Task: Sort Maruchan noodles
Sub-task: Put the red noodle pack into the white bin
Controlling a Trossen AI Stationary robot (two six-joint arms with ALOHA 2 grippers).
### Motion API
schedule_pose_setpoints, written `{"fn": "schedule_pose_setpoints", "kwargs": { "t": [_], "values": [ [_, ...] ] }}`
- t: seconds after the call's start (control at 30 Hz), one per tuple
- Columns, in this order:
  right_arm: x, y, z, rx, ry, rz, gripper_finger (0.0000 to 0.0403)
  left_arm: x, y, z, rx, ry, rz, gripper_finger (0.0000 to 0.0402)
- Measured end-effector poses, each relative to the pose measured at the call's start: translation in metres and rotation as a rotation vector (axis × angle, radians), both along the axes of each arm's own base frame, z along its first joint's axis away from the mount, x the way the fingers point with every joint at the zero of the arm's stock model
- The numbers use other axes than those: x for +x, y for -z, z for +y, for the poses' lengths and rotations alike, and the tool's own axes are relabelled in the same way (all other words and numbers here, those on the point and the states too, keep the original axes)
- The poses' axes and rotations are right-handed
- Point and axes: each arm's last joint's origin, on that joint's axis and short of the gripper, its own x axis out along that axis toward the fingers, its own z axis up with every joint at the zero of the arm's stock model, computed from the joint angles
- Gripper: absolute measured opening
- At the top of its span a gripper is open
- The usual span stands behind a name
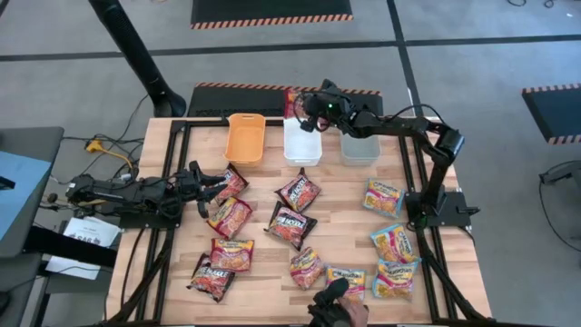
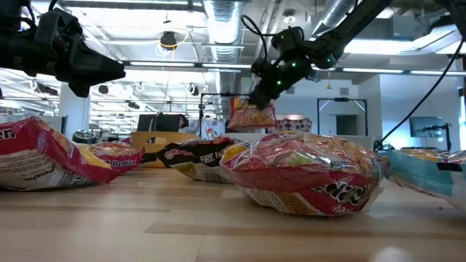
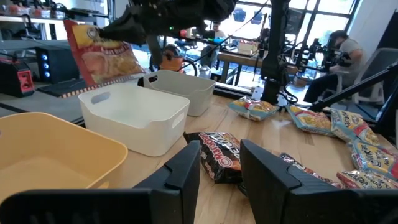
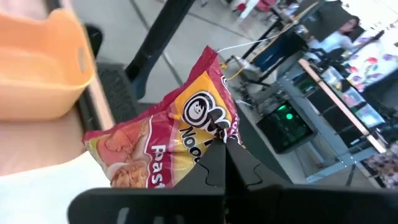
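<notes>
Grey floor, hazard-striped mats, ceiling ducts, desks w/ monitors.

One red-orange noodle packet is held aloft, tilted. The other Maruchan packets are scattered flat across the surface.

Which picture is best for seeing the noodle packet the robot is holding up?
The right wrist view: the red-orange packet fills it, pinched in the right gripper. The left wrist view shows it hanging beyond the white bin. The low view shows it small and far off; from above only a sliver shows.
</notes>
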Motion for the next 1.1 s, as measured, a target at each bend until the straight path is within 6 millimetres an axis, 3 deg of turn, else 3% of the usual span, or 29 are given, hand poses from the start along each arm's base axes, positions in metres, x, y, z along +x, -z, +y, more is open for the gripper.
{"fn": "schedule_pose_setpoints", "kwargs": {
  "t": [0.17,0.6,1.1],
  "values": [
    [-0.006,-0.001,-0.009,0.082,-0.011,-0.097,0.0010,0.000,0.000,0.000,0.000,-0.001,0.000,0.0103],
    [0.000,0.011,0.005,0.166,-0.043,0.001,0.0010,0.000,0.000,0.000,0.000,0.000,0.000,0.0102],
    [0.014,0.037,0.000,0.220,-0.030,0.043,0.0011,0.000,0.000,0.000,0.003,-0.005,0.001,0.0102]
  ]
}}
